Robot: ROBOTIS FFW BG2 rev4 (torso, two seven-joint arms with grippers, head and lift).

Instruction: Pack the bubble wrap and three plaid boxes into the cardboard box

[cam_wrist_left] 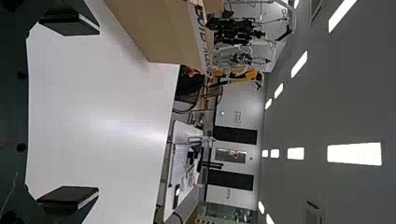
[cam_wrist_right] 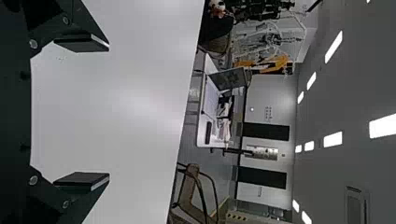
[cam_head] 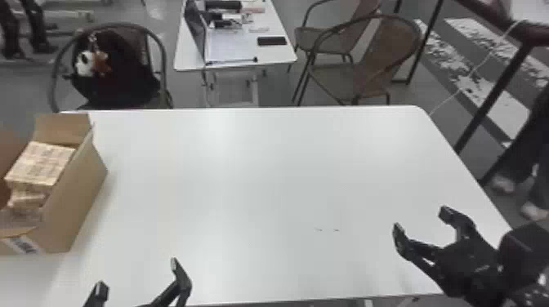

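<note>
From my station I have the cardboard box (cam_head: pixel 79 196) as my landmark: a plaid box (cam_head: pixel 41 163) sits inside it, with more plaid packing (cam_head: pixel 27 199) lower down. I can't pick out the bubble wrap. My left gripper (cam_head: pixel 139 276) is beside the cardboard box, towards me, fingers apart; my right gripper (cam_head: pixel 421 220) is well to its right, fingers apart too. I'd judge the plaid boxes light but crushable, so any reseating wants a gentle pinch across opposite sides, clear of the cardboard box's bendy flaps
</note>
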